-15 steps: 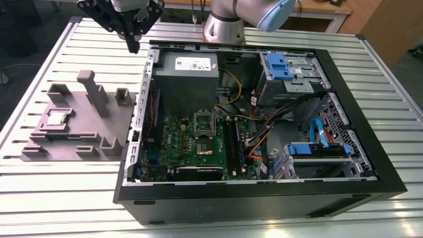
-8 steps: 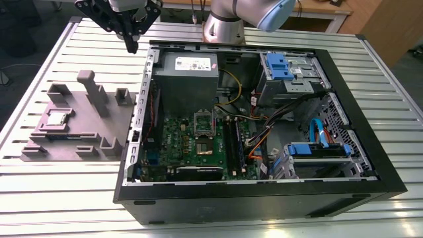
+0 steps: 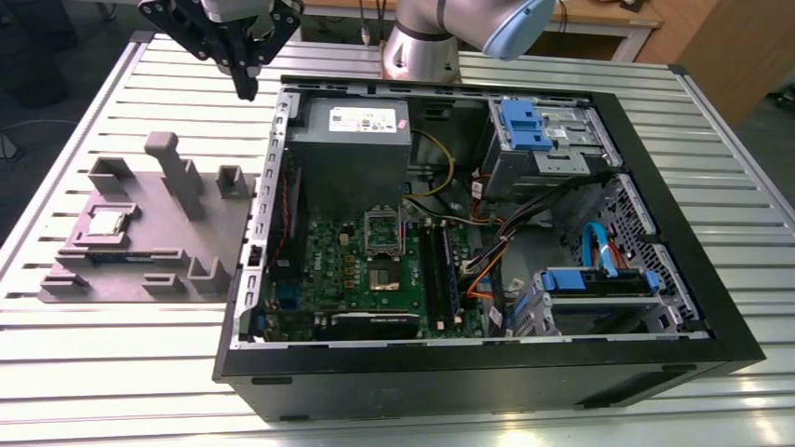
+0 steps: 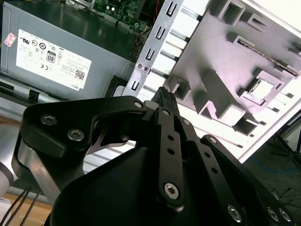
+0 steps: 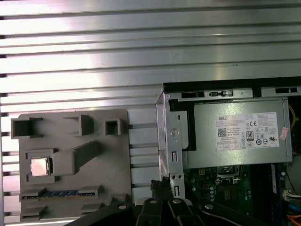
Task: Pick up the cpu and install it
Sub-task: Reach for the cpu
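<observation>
The cpu [image 3: 106,222] is a small silver square lying in a recess of the grey holder block [image 3: 186,244] on the exterior view's left; both wrist views show the cpu [image 4: 261,88] [image 5: 40,167] there too. My gripper [image 3: 249,91] hangs high above the table, beyond the holder and beside the case's far corner, well away from the chip. Its black fingers [image 4: 163,96] meet at their tips with nothing between them. The green motherboard [image 3: 372,270] lies inside the open computer case [image 3: 695,279], its socket [image 3: 383,275] uncovered and the metal frame [image 3: 380,223] raised.
A grey power supply box [image 3: 352,140] with a white label fills the case's far corner. Blue drive brackets [image 3: 528,126] and loose cables [image 3: 497,247] crowd the exterior view's right side. Upright posts [image 3: 168,163] rise from the holder block. The slatted metal table [image 3: 125,372] carries everything.
</observation>
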